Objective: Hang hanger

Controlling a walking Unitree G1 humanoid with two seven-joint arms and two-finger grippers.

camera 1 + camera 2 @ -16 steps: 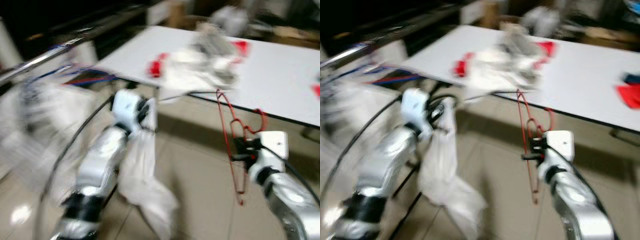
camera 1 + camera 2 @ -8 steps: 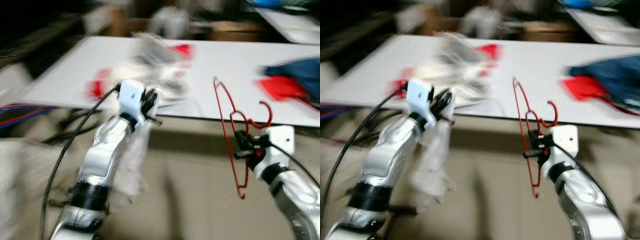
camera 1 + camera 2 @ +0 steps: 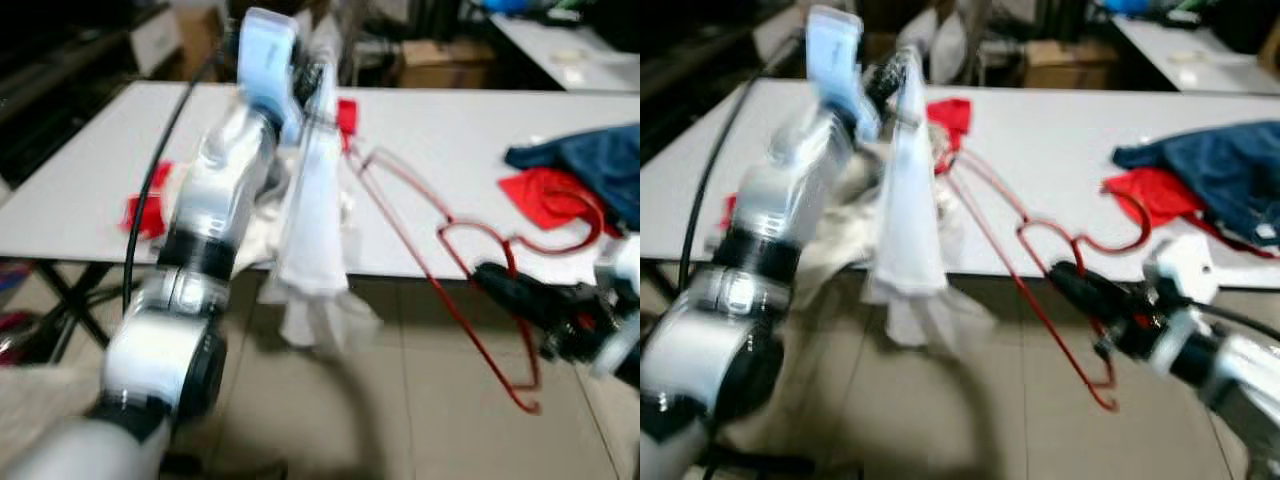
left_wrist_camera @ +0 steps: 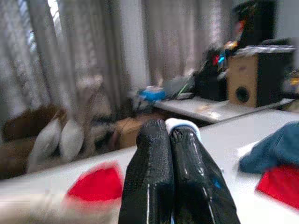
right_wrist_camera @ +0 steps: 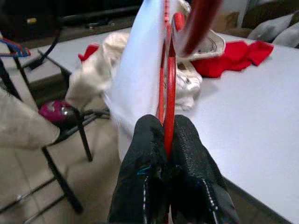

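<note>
Hanger [image 3: 455, 262], one red wire piece, sits clamped between the right gripper's [image 5: 168, 154] closed fingers; left gripper [image 4: 170, 140] pinches one white cloth [image 3: 312, 230].

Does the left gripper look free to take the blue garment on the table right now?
Probably not. The left gripper is shut on a white cloth, raised at the table's left part, while the blue garment lies at its far right, beyond the red hanger held by the right gripper.

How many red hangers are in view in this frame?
1. The red hanger is clamped in the right gripper, in front of the white table, reaching toward the white garment held up by the left gripper. The clothes piles may hide more.
</note>
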